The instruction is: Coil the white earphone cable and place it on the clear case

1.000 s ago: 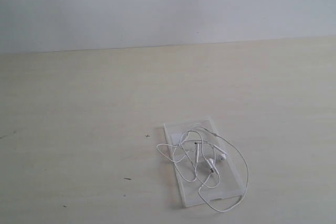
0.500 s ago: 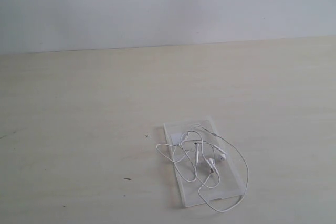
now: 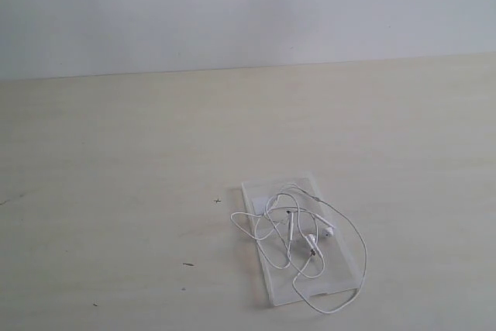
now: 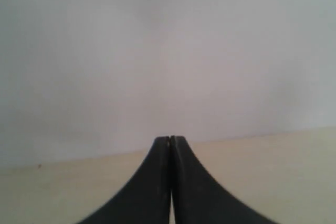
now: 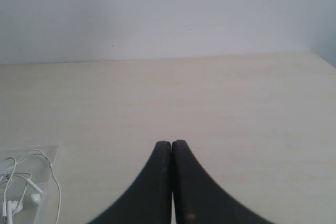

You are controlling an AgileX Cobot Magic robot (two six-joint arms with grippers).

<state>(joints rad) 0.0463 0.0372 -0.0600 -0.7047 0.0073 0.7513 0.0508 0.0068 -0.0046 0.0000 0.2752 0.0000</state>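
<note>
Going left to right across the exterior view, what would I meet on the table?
Small dark fleck, cross-shaped mark, clear case. The white earphone cable lies tangled over the case and spills past both its sides, so it has no separate place.

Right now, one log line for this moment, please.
cable: loosely looped on case, one loop overhanging onto table | left gripper: shut, empty | right gripper: shut, empty, clear of cable

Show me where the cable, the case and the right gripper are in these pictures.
cable [image 3: 290, 226]: exterior view, on its inline piece.
case [image 3: 279, 291]: exterior view, on a bare near corner.
right gripper [image 5: 171, 143]: right wrist view, where the shut fingertips meet.
</note>
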